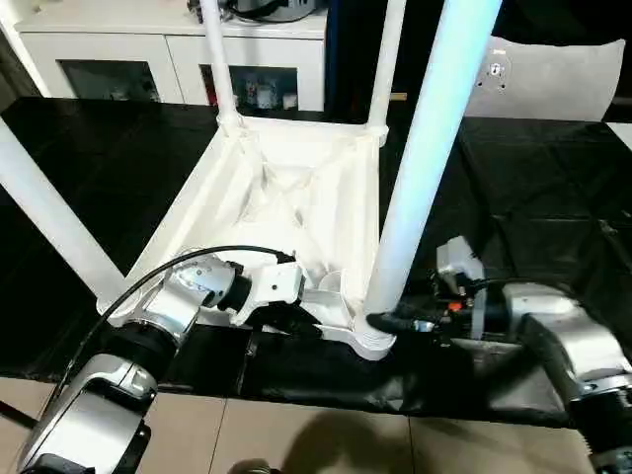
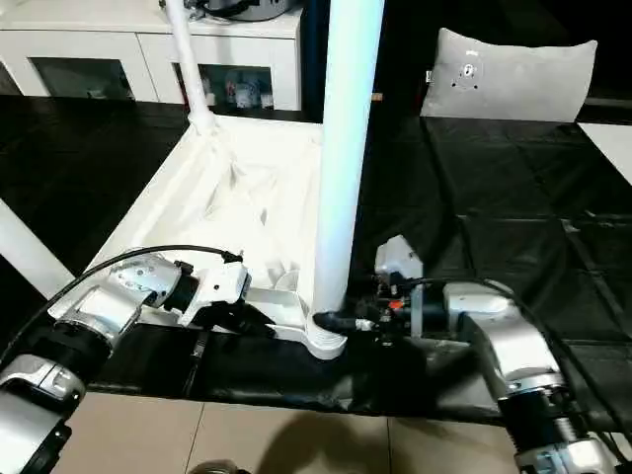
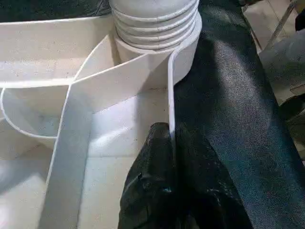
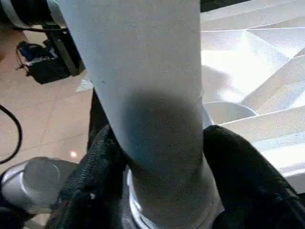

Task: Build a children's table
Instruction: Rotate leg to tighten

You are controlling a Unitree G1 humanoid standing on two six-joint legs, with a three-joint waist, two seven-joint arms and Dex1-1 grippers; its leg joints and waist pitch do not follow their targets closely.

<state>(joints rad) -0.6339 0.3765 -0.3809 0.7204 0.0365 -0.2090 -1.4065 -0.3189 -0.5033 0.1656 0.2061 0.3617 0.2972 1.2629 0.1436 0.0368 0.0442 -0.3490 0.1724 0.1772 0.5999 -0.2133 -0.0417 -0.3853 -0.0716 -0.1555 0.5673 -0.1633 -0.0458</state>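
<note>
The black-covered work surface (image 1: 533, 197) carries the tabletop (image 1: 296, 197) upside down, ribbed underside up, its near edge along the surface's front edge closest to the robot. All four legs are standing in corner sockets: two far legs (image 1: 219, 59) (image 1: 387, 59), a near-left leg (image 1: 44, 212) leaning outward, and the near-right leg (image 1: 430, 148), which rises almost straight up toward the camera.

The near-right leg is the one in work. Its long axis runs vertical, out of the near-right socket (image 1: 375, 341). Its ringed foot sits in the socket collar, seen close in the left wrist view; whether it is fully home I cannot tell.

Right gripper (image 1: 390, 322): comes at the leg level from the robot's right, at the very base just above the collar. In the right wrist view the two black fingers (image 4: 238, 171) stand on either side of the tube, lying against it. I read this as clamped round the leg's base.

Left gripper (image 1: 294, 318): fingers pressed together on the thin upright wall of the tabletop's near rim (image 3: 170, 95), just beside the same socket on the robot's left.

Judgement: the right arm is the one on the leg; the left steadies the tabletop. Any seating push or twist must go along or about the vertical axis. A sideways pull could tilt the leg in its collar.
</note>
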